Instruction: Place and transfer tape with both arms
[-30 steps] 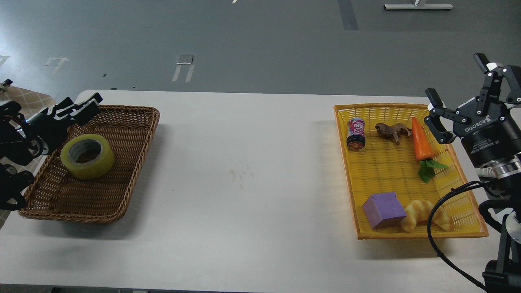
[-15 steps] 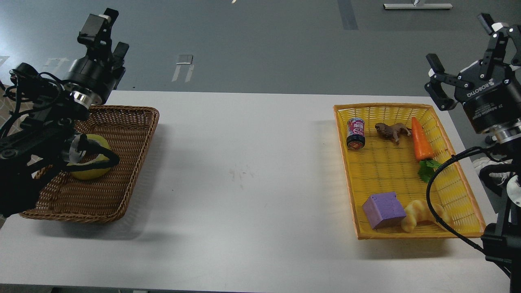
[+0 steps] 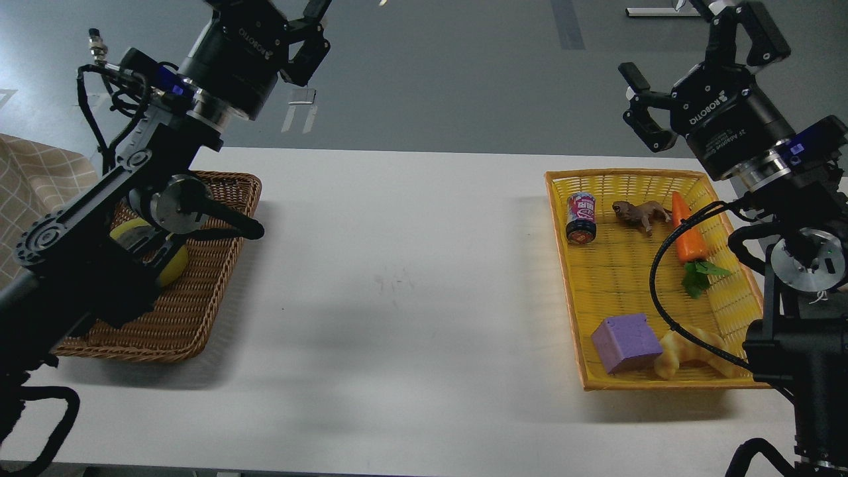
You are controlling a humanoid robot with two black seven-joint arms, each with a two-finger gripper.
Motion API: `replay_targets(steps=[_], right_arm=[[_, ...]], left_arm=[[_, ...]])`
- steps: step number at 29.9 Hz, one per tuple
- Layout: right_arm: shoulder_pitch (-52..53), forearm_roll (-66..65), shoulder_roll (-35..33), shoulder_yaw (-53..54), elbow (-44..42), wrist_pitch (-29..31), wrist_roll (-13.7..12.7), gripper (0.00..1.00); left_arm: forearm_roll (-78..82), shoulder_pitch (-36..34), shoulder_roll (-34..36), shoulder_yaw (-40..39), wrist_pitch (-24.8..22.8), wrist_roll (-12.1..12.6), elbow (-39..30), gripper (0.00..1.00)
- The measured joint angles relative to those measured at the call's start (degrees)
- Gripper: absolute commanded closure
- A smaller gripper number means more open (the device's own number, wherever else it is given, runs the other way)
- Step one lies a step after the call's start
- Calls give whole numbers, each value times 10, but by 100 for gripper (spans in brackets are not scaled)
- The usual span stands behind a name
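White table (image 3: 411,265) with 2 baskets on it, well apart. Left: brown wicker basket (image 3: 199,311); the tape (image 3: 171,262) lies inside it, yellow roll mostly hidden behind the left arm (image 3: 112,218), only its right edge and a bit of the top showing. Left gripper (image 3: 299,20) is raised high above the basket's far corner, up at the top edge of the view, ROBOTIQ marking on its body; fingers partly cut off by the frame, so cannot tell how wide it stands; nothing seen in it. Right: yellow plastic basket (image 3: 563,265) holding a small can (image 3: 580,217) lying at the far left, a brown toy animal (image 3: 639,213) just beside it, a toy carrot (image 3: 686,235) with green leaves to the right of that, then a purple cube (image 3: 626,343) at the near left corner touching a toy croissant (image 3: 692,348). A black cable (image 3: 659,291) from the right arm (image 3: 795,252) loops over the carrot and croissant. Right gripper (image 3: 689,50) is held up above the far right corner of the yellow basket, fingers spread wide, nothing between them, 1 finger (image 3: 641,109) pointing left, the other up near the top edge. Both grippers well clear of the tape.
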Motion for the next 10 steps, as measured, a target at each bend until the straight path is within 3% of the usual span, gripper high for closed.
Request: replay_targets(steps=[3,10], right_arm=[[-3,1,0,-2,13,0,1,0],[2,1,0,-2,15,0,4,0]], left_arm=[[23,41,-65,-39,-1,15,-4,2],[57,111,-129,-86,-14,36,-40,2]])
